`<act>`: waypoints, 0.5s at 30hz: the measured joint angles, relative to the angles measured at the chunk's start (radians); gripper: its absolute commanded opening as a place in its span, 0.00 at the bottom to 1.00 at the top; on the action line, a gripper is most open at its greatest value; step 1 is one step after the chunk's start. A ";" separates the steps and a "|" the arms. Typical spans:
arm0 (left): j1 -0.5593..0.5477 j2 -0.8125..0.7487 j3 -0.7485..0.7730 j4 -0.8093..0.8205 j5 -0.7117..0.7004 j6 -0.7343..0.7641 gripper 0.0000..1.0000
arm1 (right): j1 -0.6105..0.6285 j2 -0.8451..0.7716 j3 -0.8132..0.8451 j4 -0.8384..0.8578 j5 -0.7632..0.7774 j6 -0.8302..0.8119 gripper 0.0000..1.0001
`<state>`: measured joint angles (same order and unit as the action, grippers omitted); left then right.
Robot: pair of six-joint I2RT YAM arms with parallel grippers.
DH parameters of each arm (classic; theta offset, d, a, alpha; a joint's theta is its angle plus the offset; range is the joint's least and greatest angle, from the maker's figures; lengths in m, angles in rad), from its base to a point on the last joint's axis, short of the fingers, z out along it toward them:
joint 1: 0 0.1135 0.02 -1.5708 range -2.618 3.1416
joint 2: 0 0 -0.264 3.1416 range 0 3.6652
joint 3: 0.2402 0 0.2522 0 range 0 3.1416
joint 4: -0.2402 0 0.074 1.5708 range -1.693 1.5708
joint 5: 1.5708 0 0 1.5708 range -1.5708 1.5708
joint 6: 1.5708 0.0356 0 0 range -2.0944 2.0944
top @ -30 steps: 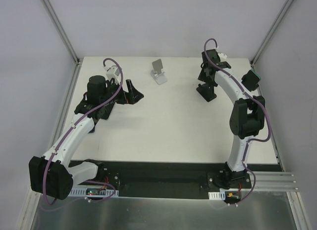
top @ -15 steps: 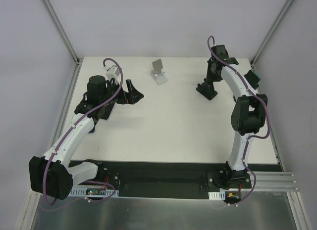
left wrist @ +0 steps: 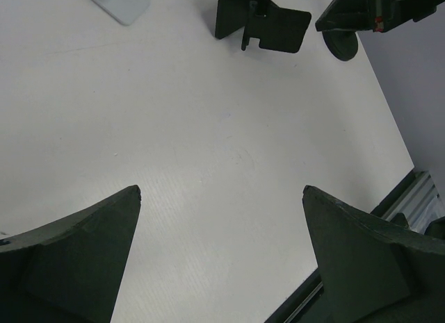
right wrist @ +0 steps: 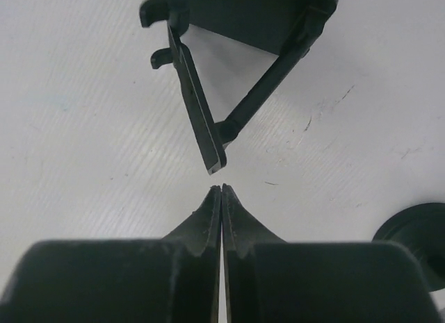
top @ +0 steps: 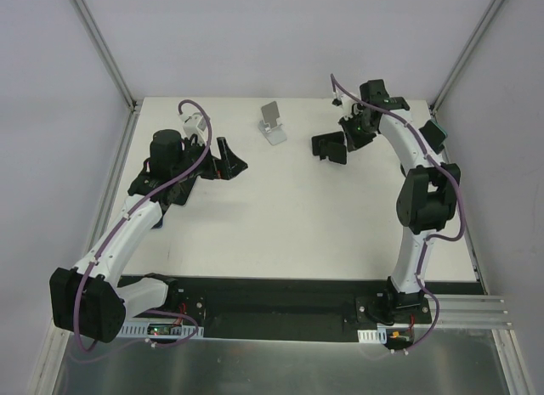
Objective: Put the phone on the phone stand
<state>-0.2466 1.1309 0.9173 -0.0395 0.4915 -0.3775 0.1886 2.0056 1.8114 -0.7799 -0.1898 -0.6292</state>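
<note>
My right hand (right wrist: 221,192) is clenched on nothing, its two fingers pressed flat together. The tips are well above the white desk (top: 280,217). They point at the near corner of the black folding phone stand with a flat back plate, a thin strut and two small hooks (right wrist: 243,17). A narrow strip of desk shows between my fingertips and that corner, so we are not touching. I cannot tell whether this stand sits properly on its base or lies on its side.

A round black disc-shaped thing (right wrist: 414,233) is on the desk just to the right of my right hand.

My left hand (left wrist: 221,191) is released, fingers spread wide and empty. It is raised over the left part of the desk, well apart from the black stand.

Between my two arms, towards the far edge, a small silver phone stand with a tilted plate (top: 272,123) stands upright and bare.

A dark flat slab with a teal edge (top: 435,133) is at the far right edge of the desk, beside my right arm. It looks like the phone, though I cannot be certain. It is on neither stand.
</note>
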 measured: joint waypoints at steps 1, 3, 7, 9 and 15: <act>0.000 0.001 0.000 0.000 0.002 0.000 0.99 | 0.000 0.000 0.027 -0.039 -0.010 -0.027 0.01; 0.000 0.004 0.000 0.000 0.004 0.000 0.99 | 0.001 -0.002 0.084 -0.088 -0.016 -0.070 0.00; 0.000 0.009 0.000 0.000 0.006 0.000 0.99 | 0.002 -0.065 0.072 -0.095 -0.008 -0.114 0.01; 0.000 0.010 0.000 0.001 0.007 0.000 0.99 | 0.002 -0.112 0.036 -0.095 0.000 -0.115 0.16; 0.000 0.013 0.000 0.002 0.024 -0.002 0.99 | 0.011 -0.195 -0.044 0.008 0.080 0.218 0.85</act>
<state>-0.2466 1.1442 0.9173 -0.0376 0.5156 -0.3790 0.1993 1.8103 1.7672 -0.7719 -0.1093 -0.4114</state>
